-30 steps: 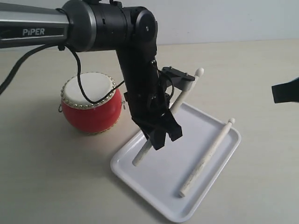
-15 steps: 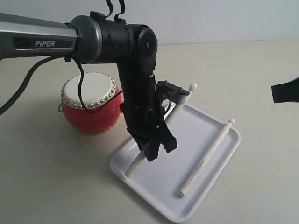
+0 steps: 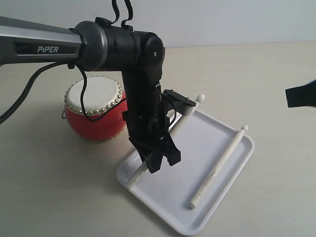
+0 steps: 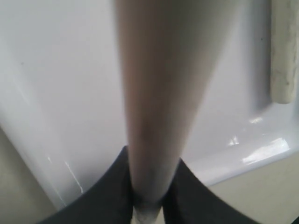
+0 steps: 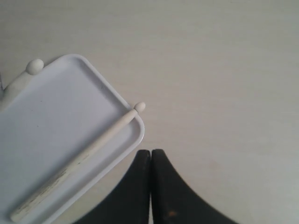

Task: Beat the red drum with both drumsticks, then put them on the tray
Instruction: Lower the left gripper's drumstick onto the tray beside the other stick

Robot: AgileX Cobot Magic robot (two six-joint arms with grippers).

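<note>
The pale table (image 3: pixel 276 74) carries the white tray (image 3: pixel 205 138) at the front and the red drum (image 3: pixel 96 123) just behind the tray's left corner, apart from it. The left arm reaches down over the left half of the tray. Its left gripper (image 3: pixel 160 158) is clamped about the held drumstick (image 3: pixel 190 109), dark fingers on either side of the shaft in the left wrist view (image 4: pixel 159 116).

That stick is tilted. Its bead end is raised toward the tray's far corner and its butt is down at the near-left rim. The long axis runs roughly parallel to the loose drumstick (image 3: pixel 218 166), which lies flat along the tray's right side with its bead on the far rim. The coming release seems to turn on lowering the raised end so the shaft lies inside the rim.

Whether the butt touches the tray cannot be told. The right gripper (image 5: pixel 150 186) is pressed closed and empty, hanging over bare table beside the tray. Only a dark scrap of it shows at the exterior view's right edge.
</note>
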